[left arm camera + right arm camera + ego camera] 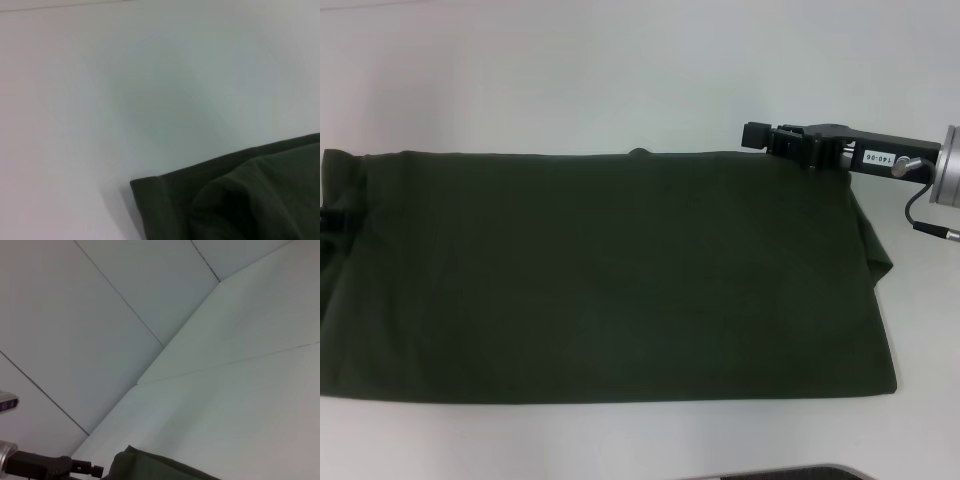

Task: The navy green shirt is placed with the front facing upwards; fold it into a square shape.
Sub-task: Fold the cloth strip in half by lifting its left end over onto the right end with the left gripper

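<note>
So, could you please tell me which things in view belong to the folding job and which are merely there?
Part of the job:
- green shirt, lying as a wide folded band, no lettering showing
- right gripper, over the shirt's far right corner

Merely there:
- white table
- pale wall panels behind it

Bright, even light floods the white table in the head view, washing it nearly featureless, with a slight darkening toward the corners. The navy green shirt reads very dark, its folds barely separating; only a thin soft shadow runs along its 6 o'clock edge. Left wrist view is soft and hazy, the cloth corner blurred, with a faint shadow at 7 o'clock. Right wrist view shows cool, flat light on pale panels, no glare.
</note>
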Action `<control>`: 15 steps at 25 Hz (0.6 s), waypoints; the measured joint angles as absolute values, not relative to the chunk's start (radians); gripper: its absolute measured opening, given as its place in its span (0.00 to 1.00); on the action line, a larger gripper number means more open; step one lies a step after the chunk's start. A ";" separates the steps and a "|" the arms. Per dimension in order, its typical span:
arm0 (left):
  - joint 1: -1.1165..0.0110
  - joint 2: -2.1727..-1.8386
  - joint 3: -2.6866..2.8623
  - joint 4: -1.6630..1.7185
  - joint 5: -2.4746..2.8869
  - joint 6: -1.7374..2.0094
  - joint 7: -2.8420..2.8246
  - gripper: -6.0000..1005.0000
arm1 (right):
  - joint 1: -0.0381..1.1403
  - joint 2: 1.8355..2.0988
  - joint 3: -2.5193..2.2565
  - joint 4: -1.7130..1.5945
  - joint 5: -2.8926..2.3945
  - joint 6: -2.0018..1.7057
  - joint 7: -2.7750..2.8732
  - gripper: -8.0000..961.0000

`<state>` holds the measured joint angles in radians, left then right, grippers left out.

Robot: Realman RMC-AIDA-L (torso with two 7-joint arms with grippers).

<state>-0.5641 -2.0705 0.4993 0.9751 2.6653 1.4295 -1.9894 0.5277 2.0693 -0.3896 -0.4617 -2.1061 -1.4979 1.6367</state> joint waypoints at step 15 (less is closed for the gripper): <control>-0.549 -2.067 0.497 1.010 2.671 1.514 -1.990 0.88 | 0.528 2.069 -0.390 -0.461 -2.106 -1.499 1.638 0.09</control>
<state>-0.5492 -2.0668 0.4967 1.0104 2.6710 1.5141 -1.9895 0.5278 2.0693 -0.3896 -0.4608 -2.1061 -1.4992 1.6379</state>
